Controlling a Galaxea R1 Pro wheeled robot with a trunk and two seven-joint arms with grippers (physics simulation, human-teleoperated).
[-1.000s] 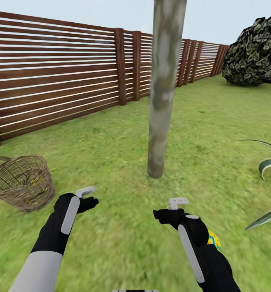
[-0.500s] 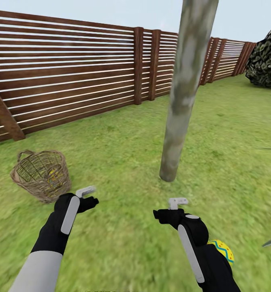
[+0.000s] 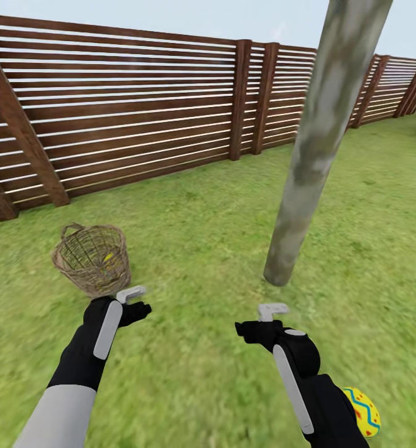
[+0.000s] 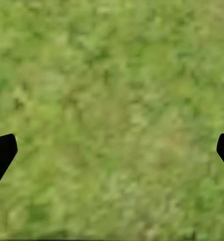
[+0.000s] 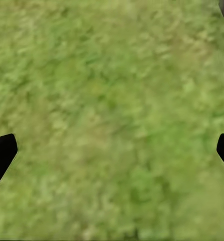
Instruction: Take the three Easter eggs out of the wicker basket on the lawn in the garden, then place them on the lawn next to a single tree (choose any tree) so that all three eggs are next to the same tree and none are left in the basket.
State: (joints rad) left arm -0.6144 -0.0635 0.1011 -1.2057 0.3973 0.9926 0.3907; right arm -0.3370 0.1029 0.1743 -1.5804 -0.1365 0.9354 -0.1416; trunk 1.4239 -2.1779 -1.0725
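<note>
Trouble could come from the robot's own bulk here: one egg [image 3: 362, 412] lies on the lawn [image 3: 189, 379] right beside the right forearm, behind the right claw [image 3: 262, 318], and a careless roll of the base or swing of that arm might knock it away from the tree [image 3: 307, 168]. The trunk rises just ahead of the right claw, slightly to its outer side, so an arm could also clip it. The basket [image 3: 93, 257] sits just ahead of the left claw [image 3: 135, 299], slightly to its outer side, with something yellow glimpsed through the weave, likely an egg waiting. A clumsy reach could tip that light basket over. Both claws are spread wide, fingertips at the edges of their wrist views, holding nothing and touching nothing, with only grass beneath them.
</note>
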